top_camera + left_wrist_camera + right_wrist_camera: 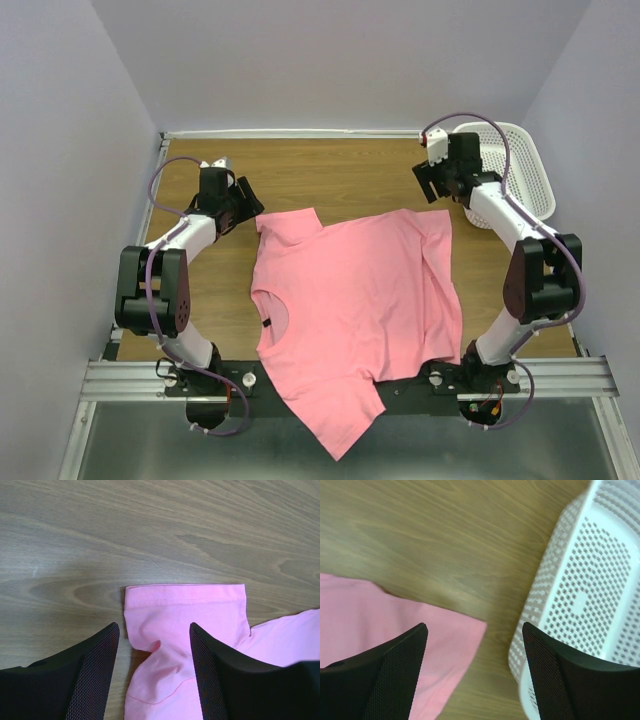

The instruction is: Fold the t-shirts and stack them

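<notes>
**Overhead view.** One salmon-pink t-shirt (pixel 350 300) lies spread on the wooden table (pixel 340 175), between the two arms. Its round neck and small dark neck label (pixel 267 323) are turned toward the left arm. One sleeve hangs over the near table edge, and a strip along the side nearest the right arm is folded over. The left gripper (pixel 243 205) sits at the far sleeve. The right gripper (pixel 432 185) sits at the shirt's far corner on the opposite side.

**Left wrist view.** The left gripper (pixel 152 630) has its two black fingers (pixel 95 675) spread and pinches nothing. The hemmed sleeve (pixel 185 605) lies flat on the wood. It sits between the fingertips and extends ahead of them. The rest of the cloth runs back under the right-hand finger. The fingers do not touch the cloth.

**Right wrist view.** The right gripper (pixel 474 627) is spread wide, and nothing is held between its fingers. A corner of the t-shirt (pixel 455 630) lies on the wood, below and between the tips. The cloth continues under the left-hand finger. A white plastic mesh basket (pixel 580 590) stands just beside and beyond the right-hand finger, apart from the shirt.
</notes>
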`<state>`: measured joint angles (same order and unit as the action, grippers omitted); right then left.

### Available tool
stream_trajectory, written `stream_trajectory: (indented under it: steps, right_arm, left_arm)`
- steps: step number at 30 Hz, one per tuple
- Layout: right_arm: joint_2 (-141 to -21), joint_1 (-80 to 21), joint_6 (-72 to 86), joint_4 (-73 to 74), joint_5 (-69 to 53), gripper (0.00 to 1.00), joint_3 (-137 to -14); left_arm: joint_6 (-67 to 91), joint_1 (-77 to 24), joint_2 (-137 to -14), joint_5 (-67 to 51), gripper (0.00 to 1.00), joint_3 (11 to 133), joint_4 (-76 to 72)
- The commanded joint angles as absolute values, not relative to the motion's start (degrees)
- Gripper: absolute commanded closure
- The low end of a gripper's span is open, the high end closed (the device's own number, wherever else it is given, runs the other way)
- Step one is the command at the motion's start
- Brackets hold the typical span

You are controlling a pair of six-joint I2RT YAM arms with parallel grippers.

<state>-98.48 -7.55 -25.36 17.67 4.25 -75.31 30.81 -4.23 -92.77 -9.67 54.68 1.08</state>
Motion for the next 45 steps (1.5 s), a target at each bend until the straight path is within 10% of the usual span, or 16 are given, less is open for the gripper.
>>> stream_trajectory:
  steps: [1,8,24,36,40,45]
  right_arm:
    - [-92.48,-8.17,-22.94,20.29,-10.95,0.16,-71.64]
    - [-91.84,-8.26,-19.33,25.57,-36.91,0.18,-66.09]
    - [-91.58,-8.26,-19.77,26.37,-36.74,0.18,-66.27]
    - [-90.97,-8.26,-19.86,26.46,-34.98,0.17,-66.88]
    - [-91.05,-8.17,-20.04,26.46,-34.02,0.17,-66.97]
    - [-92.98,-7.65,-18.02,26.19,-22.53,0.17,-68.37]
  left_arm:
    - [29.97,-4.04,-92.28,-9.84,0.33,55.02,1.93]
    - [30.24,-4.04,-94.83,-6.51,0.34,55.89,5.27]
    - [28.48,-4.31,-108.89,-7.21,0.52,65.39,8.17]
    - [26.81,-4.66,-109.34,-8.35,0.78,65.39,9.05]
    - [26.19,-4.66,-109.60,-9.40,1.00,65.21,9.05]
    - [25.75,-4.66,-108.28,-7.83,1.00,65.83,8.88]
